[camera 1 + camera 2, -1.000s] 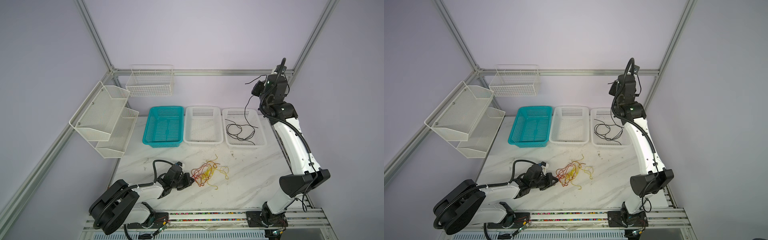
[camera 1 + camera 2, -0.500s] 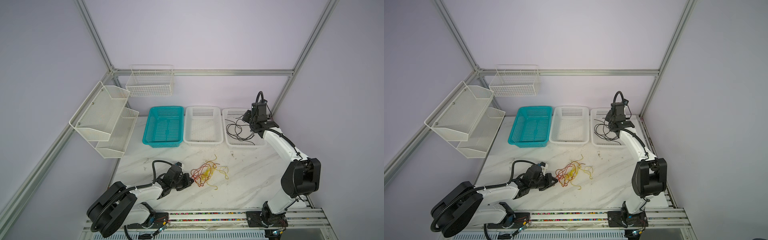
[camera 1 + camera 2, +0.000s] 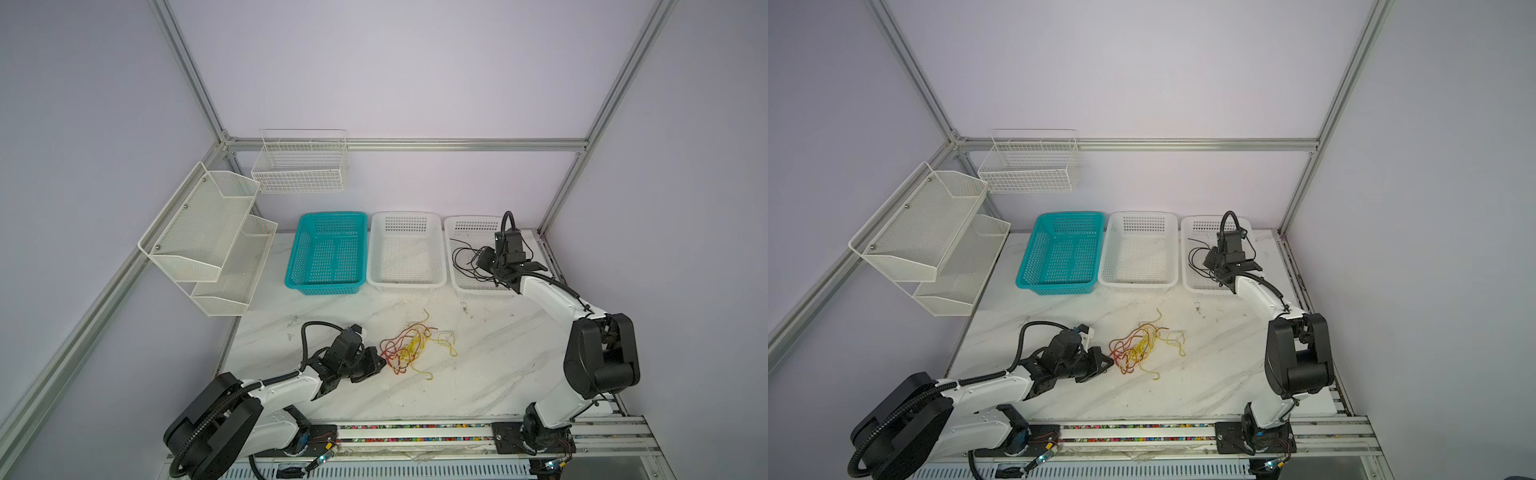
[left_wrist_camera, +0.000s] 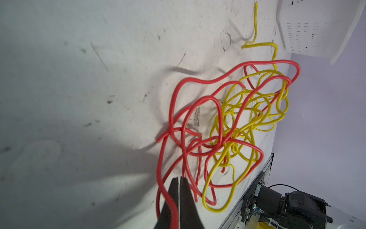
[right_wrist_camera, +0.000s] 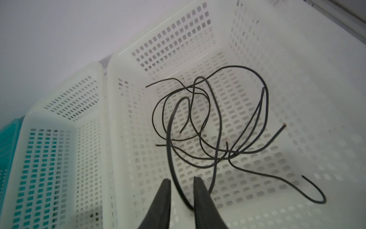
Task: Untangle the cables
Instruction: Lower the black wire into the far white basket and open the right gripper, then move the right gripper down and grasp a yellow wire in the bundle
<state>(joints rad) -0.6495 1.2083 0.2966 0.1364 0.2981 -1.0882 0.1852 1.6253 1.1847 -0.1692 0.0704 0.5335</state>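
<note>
In a top view, the right gripper [image 3: 484, 262] hangs inside the white basket [image 3: 478, 289] over the loose black cable [image 3: 463, 259], while the left gripper [image 3: 380, 363] sits at the edge of the red and yellow tangle [image 3: 409, 349] on the table [image 3: 498, 374]. The left wrist view shows its fingers [image 4: 188, 198] closed tip to tip, with a red cable [image 4: 174, 95] crossing one; I cannot tell whether it is pinched, though a firm hold would anchor the knot. In the right wrist view, the fingers [image 5: 202, 198] stand slightly parted with a black strand loose between them, so opening wider and lifting straight up should leave it in the basket.

Table [image 3: 498, 374]: open marble right of the red-yellow wire tangle [image 3: 409, 349]; row of baskets [image 3: 409, 286] walls the far edge.
</note>
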